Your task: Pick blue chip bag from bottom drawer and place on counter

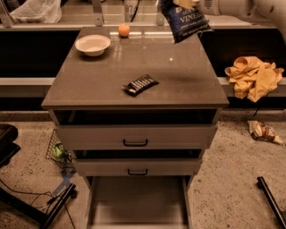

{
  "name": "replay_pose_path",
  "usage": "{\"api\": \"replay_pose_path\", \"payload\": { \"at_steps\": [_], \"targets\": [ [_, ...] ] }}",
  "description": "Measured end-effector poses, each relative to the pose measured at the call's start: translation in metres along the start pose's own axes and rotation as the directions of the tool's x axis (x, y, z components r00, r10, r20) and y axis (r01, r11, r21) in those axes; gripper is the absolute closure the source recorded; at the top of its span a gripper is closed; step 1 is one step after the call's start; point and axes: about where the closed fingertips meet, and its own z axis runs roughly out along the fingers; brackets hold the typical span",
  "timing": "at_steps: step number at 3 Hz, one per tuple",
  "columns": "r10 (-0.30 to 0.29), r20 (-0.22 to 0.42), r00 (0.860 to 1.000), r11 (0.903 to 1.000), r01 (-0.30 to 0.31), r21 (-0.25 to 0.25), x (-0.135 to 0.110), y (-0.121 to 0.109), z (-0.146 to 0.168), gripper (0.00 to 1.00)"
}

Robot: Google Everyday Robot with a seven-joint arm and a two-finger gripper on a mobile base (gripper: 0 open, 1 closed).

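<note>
The blue chip bag (185, 21), dark navy foil with white lettering, hangs in the air above the far right corner of the counter (178, 76). My gripper (184, 3) is at the top edge of the view and is shut on the bag's top. The white arm reaches in from the upper right. The bottom drawer (138, 203) is pulled open below the two handled drawers, and its flat floor is bare.
On the counter lie a black-and-white striped bar wrapper (140, 84), a white bowl (92, 44) and an orange ball (124, 30). A yellow cloth (254, 76) lies on the ledge to the right. A wrapper (262, 131) and cables lie on the floor.
</note>
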Motion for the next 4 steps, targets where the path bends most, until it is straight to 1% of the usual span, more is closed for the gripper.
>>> {"api": "replay_pose_path", "payload": {
  "at_steps": [1,2,3,4],
  "targets": [
    [0.08,0.066,0.995,0.9956,-0.083,0.044,-0.002,-0.022,0.074,1.0],
    [0.068,0.092,0.993,0.9928,-0.076,0.093,-0.004,-0.034,0.132,1.0],
    [0.019,0.035,0.999,0.9739,-0.027,0.225,0.015,-0.069,0.171,1.0],
    [0.035,-0.005,0.999,0.9434,-0.031,0.33,0.035,-0.106,0.173,1.0]
  ]
}}
